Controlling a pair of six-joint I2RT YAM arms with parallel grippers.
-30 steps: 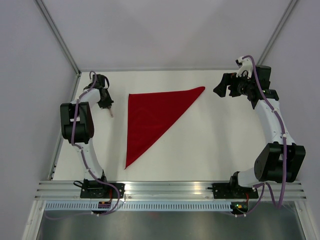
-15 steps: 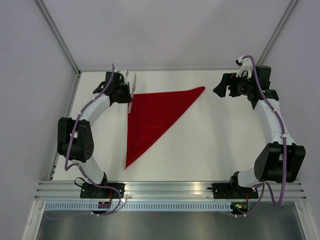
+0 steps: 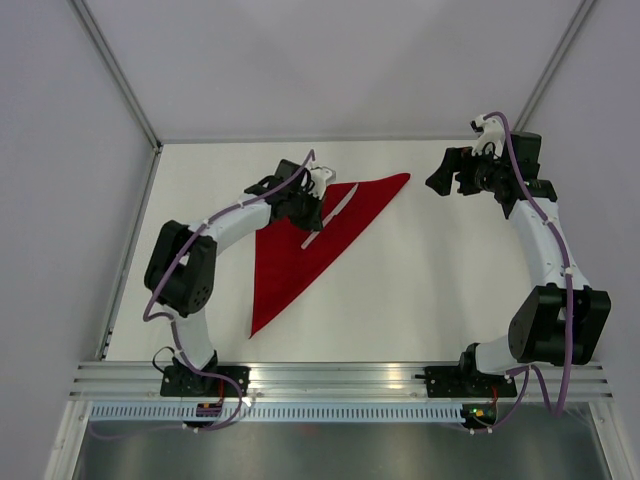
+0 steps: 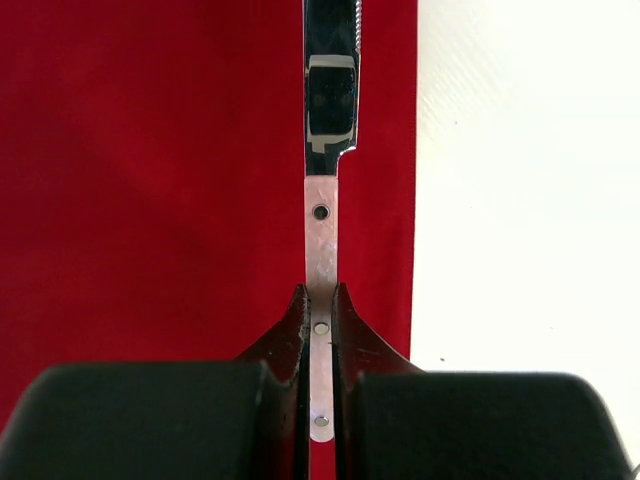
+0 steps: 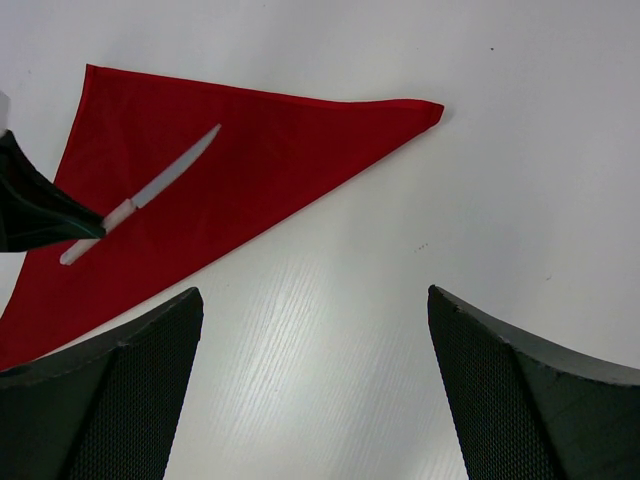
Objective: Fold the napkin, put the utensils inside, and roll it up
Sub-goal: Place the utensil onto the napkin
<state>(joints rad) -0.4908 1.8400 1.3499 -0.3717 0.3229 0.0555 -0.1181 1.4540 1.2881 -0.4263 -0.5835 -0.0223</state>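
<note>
White table [image 3: 420, 300], pale grey walls [image 3: 330, 60] on three sides, aluminium rail [image 3: 340, 372] along near edge

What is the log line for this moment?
napkin: folded triangle | left gripper: shut on knife, over napkin | right gripper: open, empty

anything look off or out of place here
Nothing stands out. The napkin lies flat in a neat triangle; the left jaws grip a knife by its handle over it; the right jaws stand open, off to the side.

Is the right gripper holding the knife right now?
No, the right gripper stands open and empty, while the left gripper clamps the knife by its handle over the napkin.
</note>
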